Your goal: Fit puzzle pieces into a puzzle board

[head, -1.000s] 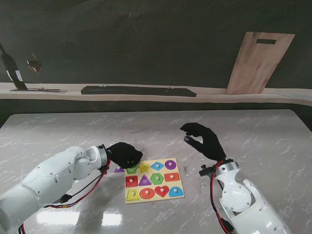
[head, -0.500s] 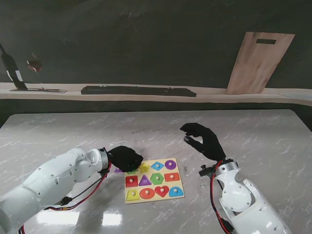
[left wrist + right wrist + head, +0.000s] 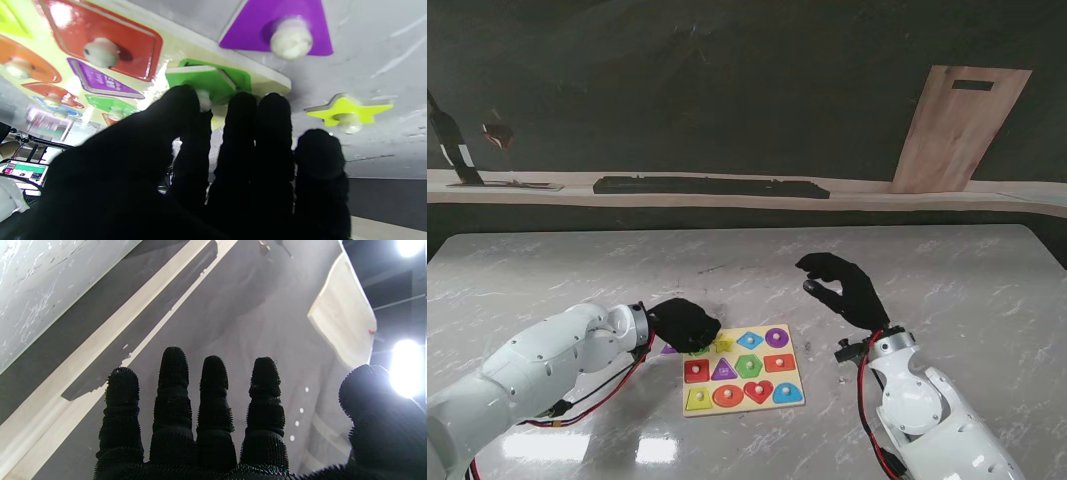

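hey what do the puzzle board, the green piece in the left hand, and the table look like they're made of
Puzzle board: probably wood or plywood, judging by its pale raw edge, with a glossy face that shows glare.
Green piece: likely painted wood, with a pale edge under green paint and a light round knob.
Table: marble-look top, grey with white veins, polished enough to reflect lights; real stone or laminate can't be told.

The tabletop (image 3: 947,270) is glossy grey marble-look with white veins, mirroring the lights. The board (image 3: 799,372) looks like pale wood, its pieces (image 3: 103,46) lacquered and shiny. Both hands (image 3: 213,426) wear matt black gloves, studded with rough nubs; the arm shells (image 3: 537,365) are glossy white plastic.
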Robot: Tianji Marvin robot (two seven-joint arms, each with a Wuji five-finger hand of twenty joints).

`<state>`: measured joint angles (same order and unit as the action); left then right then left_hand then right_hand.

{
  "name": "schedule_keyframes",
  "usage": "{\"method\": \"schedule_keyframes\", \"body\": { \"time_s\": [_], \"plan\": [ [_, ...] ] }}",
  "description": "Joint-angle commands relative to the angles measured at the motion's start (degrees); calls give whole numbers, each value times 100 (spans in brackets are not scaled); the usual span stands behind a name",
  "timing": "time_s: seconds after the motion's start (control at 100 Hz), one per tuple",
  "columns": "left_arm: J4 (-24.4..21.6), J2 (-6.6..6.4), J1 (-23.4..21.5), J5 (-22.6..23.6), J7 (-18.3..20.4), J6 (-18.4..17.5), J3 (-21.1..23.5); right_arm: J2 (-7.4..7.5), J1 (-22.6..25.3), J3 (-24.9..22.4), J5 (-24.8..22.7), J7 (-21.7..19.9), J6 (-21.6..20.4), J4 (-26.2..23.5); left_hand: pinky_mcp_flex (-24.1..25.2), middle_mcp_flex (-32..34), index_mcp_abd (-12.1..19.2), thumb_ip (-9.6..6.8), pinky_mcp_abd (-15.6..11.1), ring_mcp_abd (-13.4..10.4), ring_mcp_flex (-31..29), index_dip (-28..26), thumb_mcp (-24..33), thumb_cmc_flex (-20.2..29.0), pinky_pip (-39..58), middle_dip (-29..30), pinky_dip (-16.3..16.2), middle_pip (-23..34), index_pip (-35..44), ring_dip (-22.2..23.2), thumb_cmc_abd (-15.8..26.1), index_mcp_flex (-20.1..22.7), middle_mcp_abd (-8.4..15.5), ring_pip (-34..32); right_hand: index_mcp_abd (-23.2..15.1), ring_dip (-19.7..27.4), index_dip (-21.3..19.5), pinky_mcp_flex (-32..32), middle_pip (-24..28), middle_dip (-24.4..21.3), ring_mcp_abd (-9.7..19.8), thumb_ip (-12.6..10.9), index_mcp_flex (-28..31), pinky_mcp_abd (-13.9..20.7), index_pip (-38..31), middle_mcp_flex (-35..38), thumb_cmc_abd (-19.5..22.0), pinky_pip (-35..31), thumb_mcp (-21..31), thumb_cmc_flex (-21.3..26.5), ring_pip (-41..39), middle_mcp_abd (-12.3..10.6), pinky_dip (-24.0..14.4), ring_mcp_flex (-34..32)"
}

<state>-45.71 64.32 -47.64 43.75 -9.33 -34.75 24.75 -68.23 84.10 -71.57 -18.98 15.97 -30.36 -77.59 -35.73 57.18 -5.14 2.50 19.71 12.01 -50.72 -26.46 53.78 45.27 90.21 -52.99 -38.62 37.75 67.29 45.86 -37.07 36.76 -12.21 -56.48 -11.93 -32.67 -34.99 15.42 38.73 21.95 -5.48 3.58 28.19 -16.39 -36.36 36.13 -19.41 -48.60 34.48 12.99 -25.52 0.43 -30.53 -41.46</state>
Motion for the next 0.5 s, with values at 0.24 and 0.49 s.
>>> {"method": "schedule_keyframes", "body": {
  "time_s": [0.24, 0.49],
  "plan": [
    [-42, -49, -3, 138, 6, 51, 56, -26, 27, 19, -5, 3, -12, -4, -35, -36, -72, -95, -513, -295, 10, 43, 81, 240, 207, -29, 73, -131, 250, 65, 8, -91, -109, -80, -184, -48, 23, -24, 30, 49, -22, -134, 77, -59, -32, 148, 130, -82, -95, 53, -58, -22, -74, -77],
    [-188, -114, -47, 191, 152, 75, 135, -29, 43, 3, -9, 24, -18, -20, 44, -102, -35, -104, -544, -314, 88, -48, 125, 244, 163, -89, 77, -110, 266, 67, 18, -151, -66, -72, -175, -48, 24, -23, 29, 50, -31, -133, 72, -58, -32, 149, 123, -82, -94, 52, -57, -26, -74, -75]
  ]
}}
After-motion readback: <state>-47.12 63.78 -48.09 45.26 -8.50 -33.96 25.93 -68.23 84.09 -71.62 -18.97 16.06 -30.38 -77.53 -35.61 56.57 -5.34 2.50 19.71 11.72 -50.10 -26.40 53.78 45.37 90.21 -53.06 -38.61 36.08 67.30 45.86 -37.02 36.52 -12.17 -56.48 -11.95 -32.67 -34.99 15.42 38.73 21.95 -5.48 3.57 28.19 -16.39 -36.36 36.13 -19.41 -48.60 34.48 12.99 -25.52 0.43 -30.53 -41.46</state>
